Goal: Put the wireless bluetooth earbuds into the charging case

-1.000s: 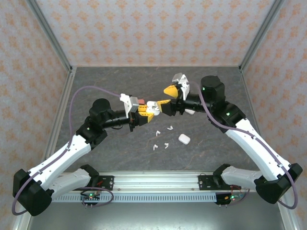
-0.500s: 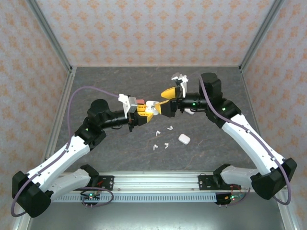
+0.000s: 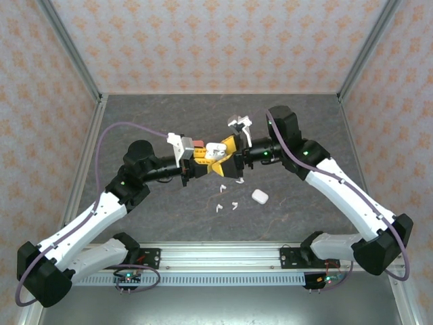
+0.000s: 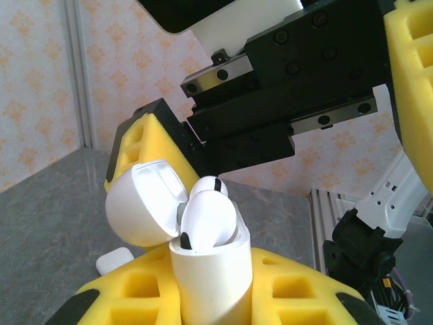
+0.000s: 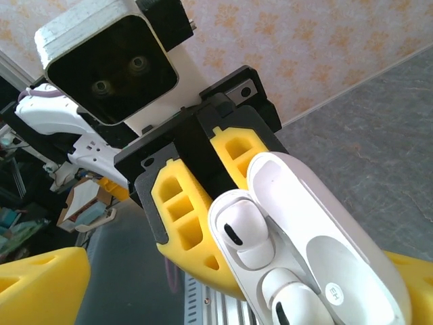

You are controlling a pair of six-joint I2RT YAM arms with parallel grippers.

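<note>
Yellow-padded fingers of the left gripper are pinched on the open white charging case. The right wrist view shows two white earbuds sitting inside it, and the right gripper stands spread wide on either side of the case. From above, a few loose earbuds and a closed case lie on the dark grey table, with patterned walls around.

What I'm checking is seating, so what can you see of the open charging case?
The charging case is glossy white plastic, rounded, its hinged lid open. Two white earbuds sit in its wells. The left gripper's yellow fingers clamp its body above the table; the right gripper's open fingers flank it.
</note>
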